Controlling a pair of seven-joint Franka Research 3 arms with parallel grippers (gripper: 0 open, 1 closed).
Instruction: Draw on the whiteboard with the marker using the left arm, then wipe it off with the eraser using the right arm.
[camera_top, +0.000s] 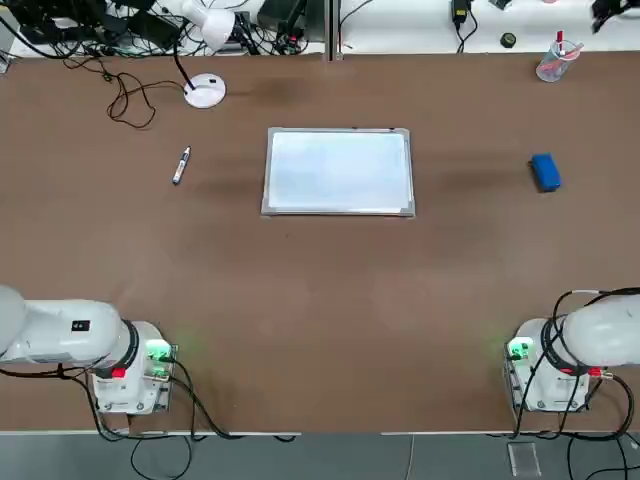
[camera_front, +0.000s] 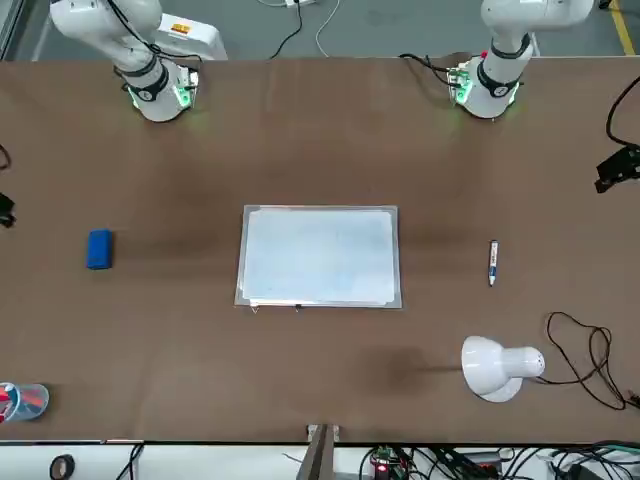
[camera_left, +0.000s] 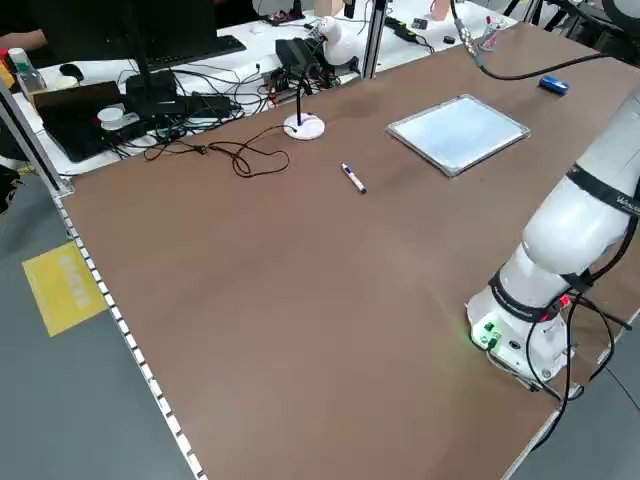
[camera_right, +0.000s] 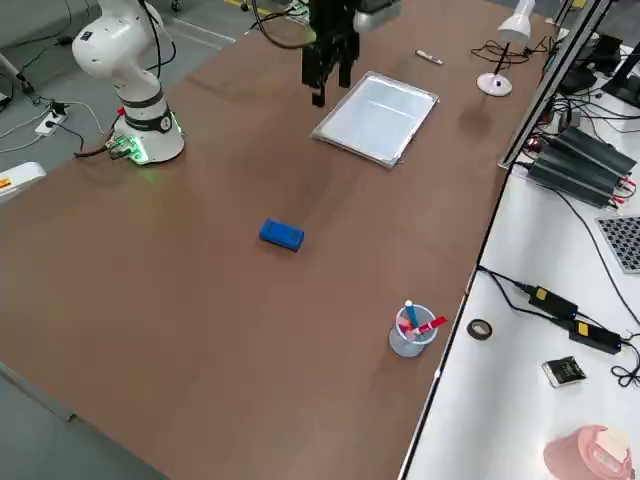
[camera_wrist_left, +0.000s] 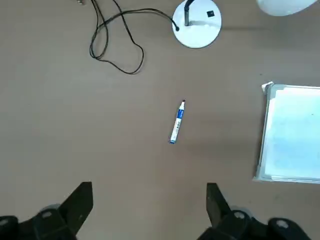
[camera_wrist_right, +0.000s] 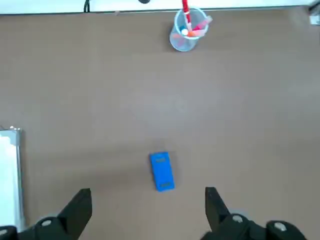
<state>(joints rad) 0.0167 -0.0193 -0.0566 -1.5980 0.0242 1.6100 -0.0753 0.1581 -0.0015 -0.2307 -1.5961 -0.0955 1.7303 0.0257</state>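
Observation:
The whiteboard (camera_top: 338, 172) lies flat in the middle of the table, and I see no marks on its surface. The marker (camera_top: 181, 165) lies on the table to its left, apart from it. To the board's right rests the blue eraser (camera_top: 545, 171). My left gripper (camera_wrist_left: 148, 205) hangs open high above the table, with the marker (camera_wrist_left: 177, 123) below and ahead of its fingers and nothing between them. My right gripper (camera_wrist_right: 147, 207) is likewise open and empty, high over the eraser (camera_wrist_right: 161, 171). Both arm bases stand at the near edge.
A white desk lamp (camera_top: 205, 91) with a looping black cable (camera_top: 130, 100) stands behind the marker. A clear cup (camera_top: 553, 60) holding red items sits at the far right corner. Cables and electronics crowd the bench beyond the table's far edge.

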